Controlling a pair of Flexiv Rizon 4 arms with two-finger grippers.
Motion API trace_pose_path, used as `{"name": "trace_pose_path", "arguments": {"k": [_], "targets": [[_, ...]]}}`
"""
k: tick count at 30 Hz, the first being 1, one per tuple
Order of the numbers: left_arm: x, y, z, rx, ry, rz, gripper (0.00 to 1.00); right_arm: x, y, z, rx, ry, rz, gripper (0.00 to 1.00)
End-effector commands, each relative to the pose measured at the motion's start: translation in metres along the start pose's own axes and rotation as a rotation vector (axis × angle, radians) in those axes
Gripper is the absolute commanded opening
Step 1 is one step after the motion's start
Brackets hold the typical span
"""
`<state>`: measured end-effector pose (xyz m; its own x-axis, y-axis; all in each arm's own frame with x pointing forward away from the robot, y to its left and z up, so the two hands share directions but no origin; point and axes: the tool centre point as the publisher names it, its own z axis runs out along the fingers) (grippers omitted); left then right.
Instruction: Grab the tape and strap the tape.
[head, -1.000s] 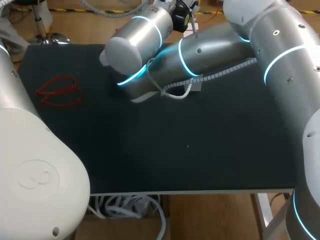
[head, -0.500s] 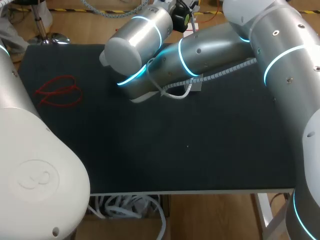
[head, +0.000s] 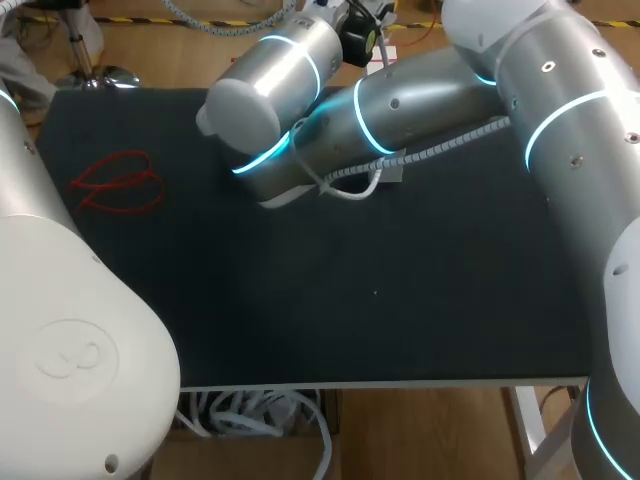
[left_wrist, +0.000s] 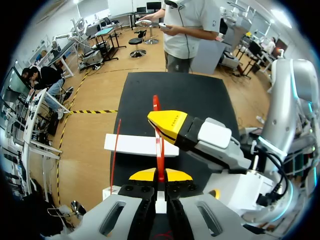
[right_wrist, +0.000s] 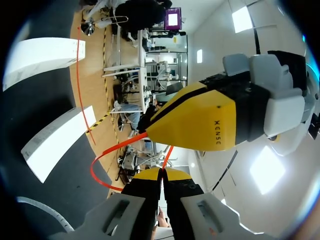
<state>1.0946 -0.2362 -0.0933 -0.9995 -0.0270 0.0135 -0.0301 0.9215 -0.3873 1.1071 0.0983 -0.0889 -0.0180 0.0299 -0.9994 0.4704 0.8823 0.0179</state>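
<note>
One strand of red tape (left_wrist: 160, 152) is the centre of things: it rises straight out of the left gripper (left_wrist: 160, 175), whose yellow tips are clenched on it from both sides, and passes close by a yellow finger (left_wrist: 169, 125) of the other arm just ahead. From its own wrist view the right gripper (right_wrist: 160, 175) is likewise clamped on the tape, with a red bend curling out beside its tips. So the tape is held in the air between the two claws, over the far part of the table (head: 400, 300), above a white strip (left_wrist: 132, 145) lying on the dark surface. Well apart, near the table's left end, red loops (head: 118, 185) lie flat; whether they join the held strand cannot be made out. Over the last second the only change is small: the right arm (head: 420, 100) and the silver link crossing it have crept a touch toward the far left, while the loops have not stirred. My reading is that the grab is done and the strapping is under way, this slight shift being a fine adjustment of the strand rather than a new reach.
</note>
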Motion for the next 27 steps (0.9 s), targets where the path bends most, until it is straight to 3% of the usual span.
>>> {"name": "trace_pose_path", "arguments": {"k": [1, 27], "targets": [[0.0, -0.001, -0.001, -0.005, 0.0, -0.001, 0.0, -0.001, 0.002, -0.003, 0.0, 0.004, -0.006, 0.0], [0.0, -0.001, -0.001, -0.005, 0.0, -0.001, 0.0, 0.001, 0.012, -0.015, -0.039, 0.004, -0.013, 0.0]]}}
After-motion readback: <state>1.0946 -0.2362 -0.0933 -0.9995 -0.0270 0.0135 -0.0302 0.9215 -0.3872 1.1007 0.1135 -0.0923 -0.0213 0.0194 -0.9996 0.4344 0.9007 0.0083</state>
